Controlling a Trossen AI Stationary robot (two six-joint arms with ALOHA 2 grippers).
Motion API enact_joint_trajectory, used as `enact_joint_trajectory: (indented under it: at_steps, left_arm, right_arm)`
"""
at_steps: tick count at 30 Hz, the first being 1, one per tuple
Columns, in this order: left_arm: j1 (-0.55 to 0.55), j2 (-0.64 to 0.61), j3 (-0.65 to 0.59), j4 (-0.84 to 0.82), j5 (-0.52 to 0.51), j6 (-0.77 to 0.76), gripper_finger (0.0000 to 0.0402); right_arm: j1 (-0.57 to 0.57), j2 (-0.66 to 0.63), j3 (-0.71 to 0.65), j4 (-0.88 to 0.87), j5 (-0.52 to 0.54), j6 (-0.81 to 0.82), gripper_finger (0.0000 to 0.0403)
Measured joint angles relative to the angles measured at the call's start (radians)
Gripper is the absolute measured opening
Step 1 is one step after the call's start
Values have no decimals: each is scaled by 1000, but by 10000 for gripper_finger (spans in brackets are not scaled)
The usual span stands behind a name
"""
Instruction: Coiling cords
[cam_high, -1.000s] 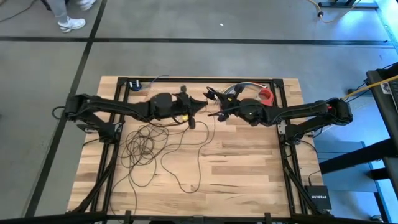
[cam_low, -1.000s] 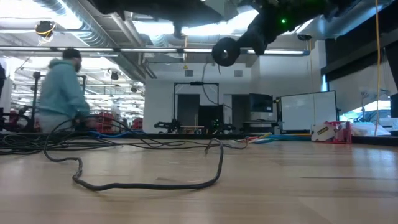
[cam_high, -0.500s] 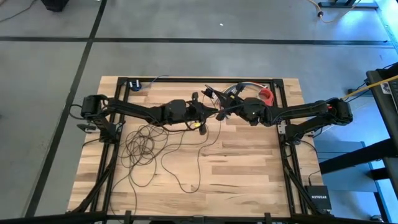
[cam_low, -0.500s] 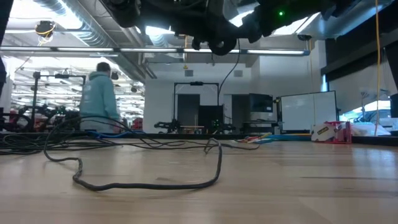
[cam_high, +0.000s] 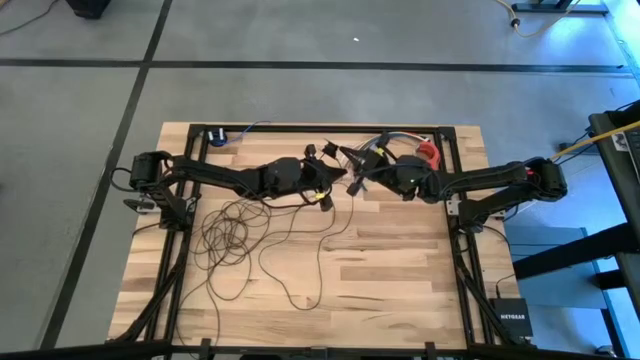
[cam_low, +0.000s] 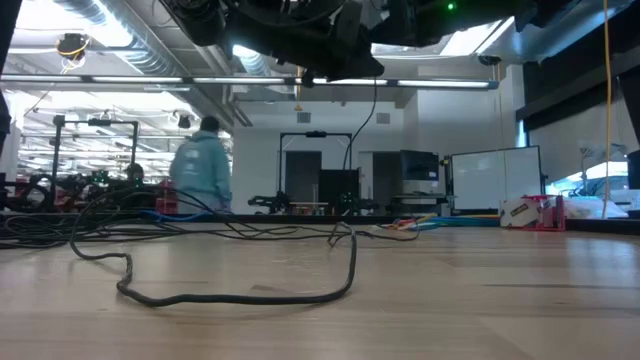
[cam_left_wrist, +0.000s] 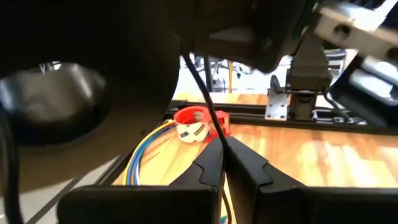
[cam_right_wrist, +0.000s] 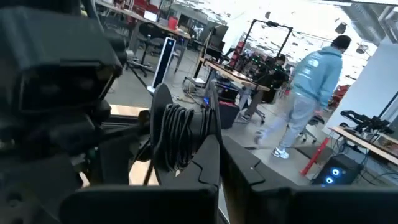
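While both arms reach inward, left pincer (cam_high: 340, 178) and right pincer (cam_high: 357, 180) meet, clamped.

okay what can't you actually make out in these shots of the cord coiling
- High view: where the cord is gripped; the left gripper and right gripper crowd together over it.
- Low view: both grippers, cut off by the top edge.
- Right wrist view: the coiled bundle's end, hidden behind the fingers.

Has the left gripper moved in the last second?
Yes. In the high view the left gripper has shifted right along the table's far edge, toward the red part.
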Motion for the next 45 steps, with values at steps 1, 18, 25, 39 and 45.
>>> enact_joint_trajectory:
  at_steps: [1,18,25,39,45]
  left_arm:
    - [3,0,0,-7,-7,4,8]
    - [11,-4,2,-35,-15,58,8]
    - [11,2,-5,-72,-10,51,21]
    - [22,2,-4,-103,-11,35,50]
    - [23,2,-3,-134,-12,65,5]
  right_arm:
    - [0,-4,0,0,0,1,6]
    - [1,-109,-2,-18,0,5,6]
    - [0,-114,3,12,3,9,6]
    - [0,-114,43,-27,-8,4,6]
    - [0,-113,49,-52,-8,-3,6]
